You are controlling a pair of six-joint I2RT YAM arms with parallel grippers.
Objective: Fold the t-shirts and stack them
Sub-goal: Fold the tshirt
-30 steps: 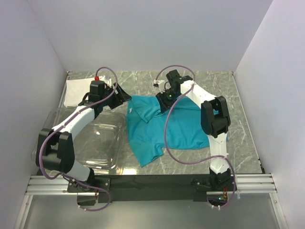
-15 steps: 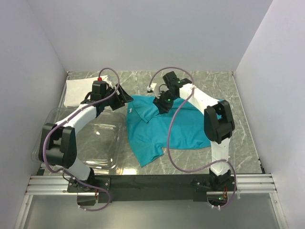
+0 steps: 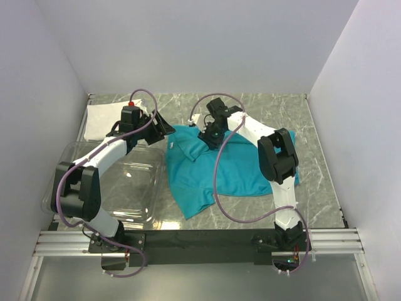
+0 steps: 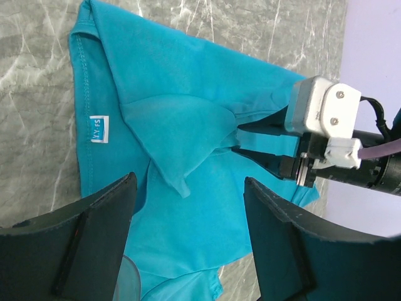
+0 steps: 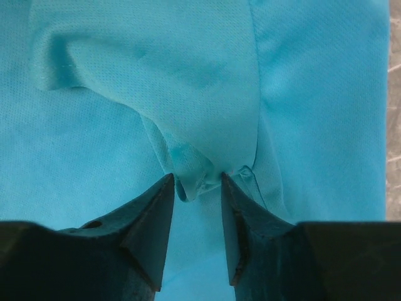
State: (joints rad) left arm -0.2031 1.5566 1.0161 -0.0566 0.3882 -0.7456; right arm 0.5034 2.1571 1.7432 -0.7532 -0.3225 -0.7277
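We are working on the teal t-shirt (image 3: 188, 182), which is lying rumpled across the middle of the top view. The right gripper (image 5: 197, 182) is closing on a small ridge of its cloth, jaws still apart, near the shirt's upper edge. To do this step well, we are judging that the pinch should be taking in the whole ridge, not only its top layer, before any lift. The bunch between the tips is looking shallow, so a slightly deeper bite would be guarding against a slip. We would be pulling low and slowly, so that the layer is spreading flat rather than dragging the whole shirt along.

The left gripper (image 4: 188, 191) is hovering over the shirt's upper left corner with its jaws wide and nothing between them. We are thinking it should be taking the edge near the small white label (image 4: 98, 128), so that both arms are tensioning the cloth together.

The shirt is looking thin, soft and finely knit, plain teal with stitched hems. A triangular flap (image 4: 182, 132) is lying folded over its upper part, and a sleeve (image 3: 194, 204) is sticking out toward the lower middle of the top view. It is not yet folded.

Outward, the white t-shirt (image 3: 100, 120) is sitting as a folded rectangle in the upper left, well apart from the teal one. The clear plastic bin (image 3: 69, 153) is lying at the left, just beside the teal shirt's left edge, all on the marbled table (image 3: 319, 138).
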